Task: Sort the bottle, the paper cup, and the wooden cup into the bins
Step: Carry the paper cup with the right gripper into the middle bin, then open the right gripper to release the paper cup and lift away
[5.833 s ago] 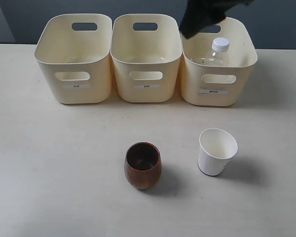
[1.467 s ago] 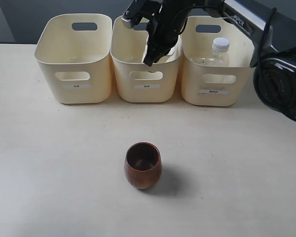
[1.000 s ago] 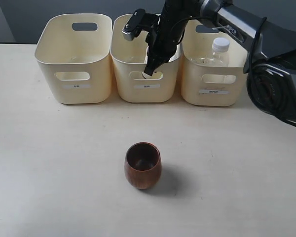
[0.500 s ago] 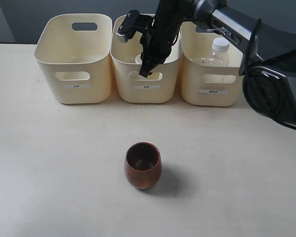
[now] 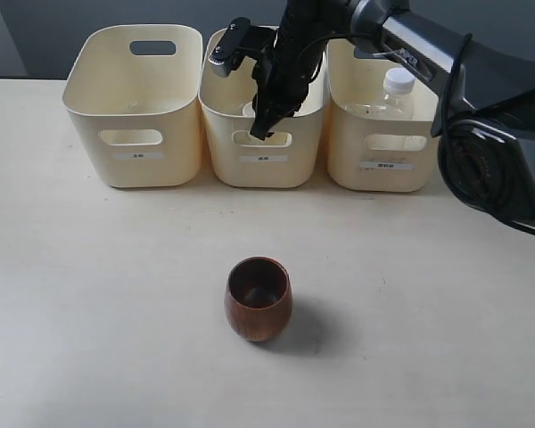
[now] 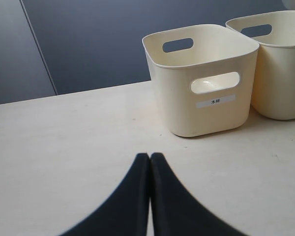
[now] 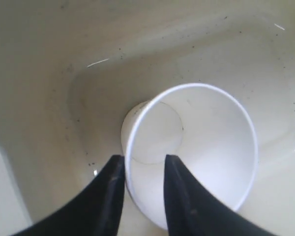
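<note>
Fingers [image 7: 110, 196] of the right gripper [image 7: 142, 167] stand slightly parted astride the rim of the paper cup [image 7: 206, 147], inside the middle bin [image 5: 263, 169]. Left gripper [image 6: 150, 164] is pressed together, empty, near the left bin [image 6: 206, 113]. Bottle [image 5: 394, 94] stands in the right bin [image 5: 383, 152]; wooden cup [image 5: 259, 299] sits upright on the table [image 5: 89, 294].

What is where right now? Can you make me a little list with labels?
Paper cup: inside the middle bin
Bottle: in the right bin
Wooden cup: upright on the table, not yet binned
Right gripper: open, down in the middle bin, fingers either side of the paper cup's wall
Left gripper: shut, over the table
</note>
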Motion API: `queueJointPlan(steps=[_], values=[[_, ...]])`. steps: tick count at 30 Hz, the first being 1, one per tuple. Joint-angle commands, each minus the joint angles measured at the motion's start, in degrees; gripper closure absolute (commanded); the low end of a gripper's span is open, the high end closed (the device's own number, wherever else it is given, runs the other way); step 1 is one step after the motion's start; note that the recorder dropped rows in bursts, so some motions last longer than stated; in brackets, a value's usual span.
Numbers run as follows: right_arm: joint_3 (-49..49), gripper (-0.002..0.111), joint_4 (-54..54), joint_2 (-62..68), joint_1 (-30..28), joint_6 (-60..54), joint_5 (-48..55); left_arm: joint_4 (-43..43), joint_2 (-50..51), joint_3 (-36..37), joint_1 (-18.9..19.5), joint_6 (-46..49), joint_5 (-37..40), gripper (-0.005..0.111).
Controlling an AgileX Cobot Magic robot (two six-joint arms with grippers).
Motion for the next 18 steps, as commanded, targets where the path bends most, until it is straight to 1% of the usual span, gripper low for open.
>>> queueJointPlan(steps=[1, 10, 18], values=[[-0.27, 0.079, 1.68, -2.67, -0.10, -0.05, 0.46, -0.38, -0.28, 0.07, -0.20, -0.11, 0.00, 0.107], [-0.27, 0.079, 5.87, -8.18, -0.10, 1.18, 0.46, -0.38, -0.28, 0.07, -0.20, -0.11, 0.00, 0.107], [-0.27, 0.079, 5.21, -15.71, 1.51, 4.66, 0.46, -0.38, -0.28, 0.07, -0.20, -0.11, 0.00, 0.107]])
